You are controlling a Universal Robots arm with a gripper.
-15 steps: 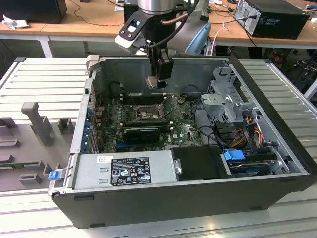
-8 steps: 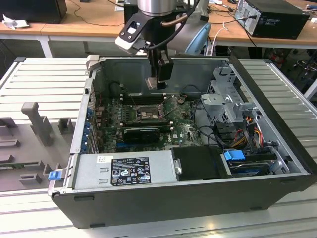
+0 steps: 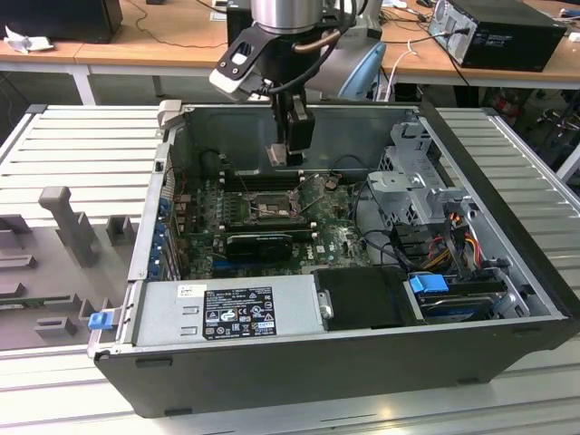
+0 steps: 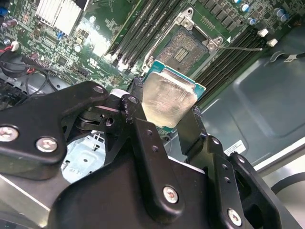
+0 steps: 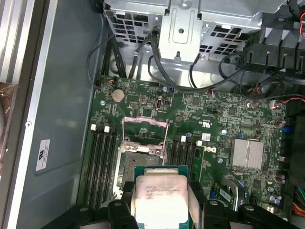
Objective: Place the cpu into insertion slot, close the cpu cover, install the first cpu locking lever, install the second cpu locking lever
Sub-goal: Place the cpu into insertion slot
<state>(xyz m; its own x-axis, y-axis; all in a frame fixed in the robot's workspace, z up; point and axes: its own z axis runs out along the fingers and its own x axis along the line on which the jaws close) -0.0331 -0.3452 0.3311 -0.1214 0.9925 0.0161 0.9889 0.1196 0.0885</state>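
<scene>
My gripper (image 3: 288, 154) hangs inside the open computer case, shut on the cpu (image 4: 167, 98), a small square chip with a silver-grey top. In both wrist views the black fingers (image 5: 195, 191) clamp two opposite edges of the cpu (image 5: 159, 193). The insertion slot (image 5: 140, 157) lies bare on the green board, just beyond the chip and below it, and the chip is clear of it. The insertion slot (image 3: 263, 207) sits under the gripper in the exterior view. The cpu cover (image 5: 144, 122) stands swung open at the socket's far side. Thin wire levers flank the socket.
Long black memory slots (image 5: 100, 162) run on both sides of the socket. A black graphics card (image 3: 258, 243) lies in front of it, with the power supply (image 3: 227, 308) nearer still. A metal drive cage (image 3: 412, 177) with cables fills the exterior view's right. A finned heatsink (image 5: 247, 153) sits on the board.
</scene>
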